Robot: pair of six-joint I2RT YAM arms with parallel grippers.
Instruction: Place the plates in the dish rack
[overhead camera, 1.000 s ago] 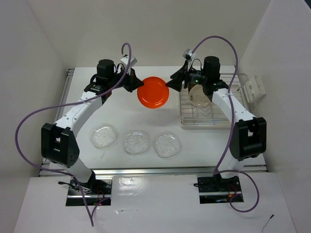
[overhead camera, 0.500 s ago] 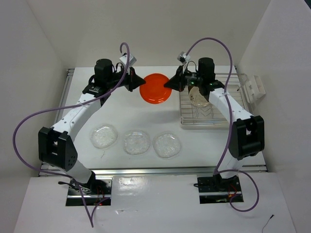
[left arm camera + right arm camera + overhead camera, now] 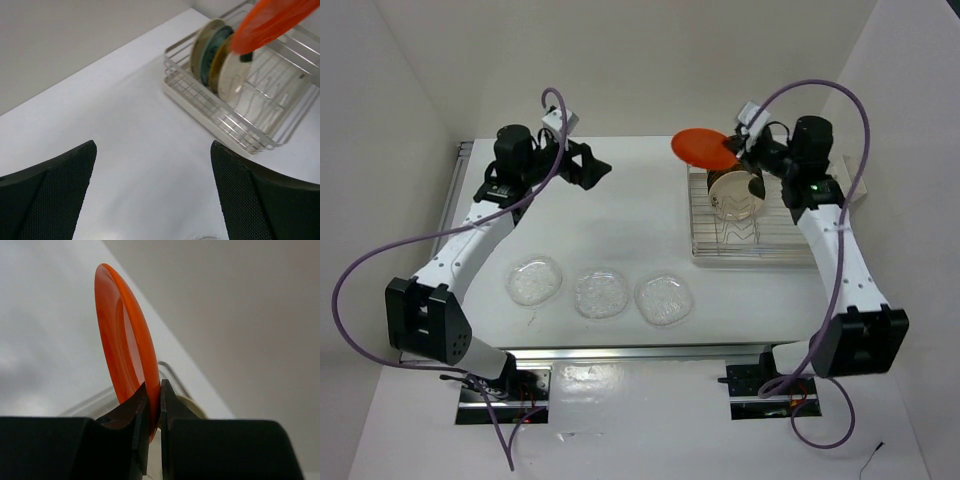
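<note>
The orange plate (image 3: 705,148) hangs in the air above the far left corner of the dish rack (image 3: 770,238) and sits in no slot yet. The right gripper (image 3: 732,152) is clenched on it. In the right wrist view the two fingers (image 3: 135,415) pinch the plate's lower rim between them, and the plate stands nearly edge-on above them, leaning a little to the left.

Just below that plate, four plates stand on edge in the rack, packed close together toward its far left end. The left wrist view shows them in order: a tan plate (image 3: 201,46), a teal patterned plate (image 3: 214,50), a brown and gold plate (image 3: 220,62) and a cream plate (image 3: 234,72). The cream one is nearest the rack's near side, and its face shows plainly from above. The rest of the rack's wires are bare.

Three clear glass plates lie flat in a row on the white table (image 3: 620,215), to the near left of the rack and apart from it. They are the left glass plate (image 3: 534,279), the middle glass plate (image 3: 600,293) and the right glass plate (image 3: 663,299), which lies closest to the rack.

The left gripper (image 3: 602,170) is released, its jaws spread wide with nothing between them. It hovers over the table well to the left of the rack, about level with the rack's far edge and pointing toward it.
</note>
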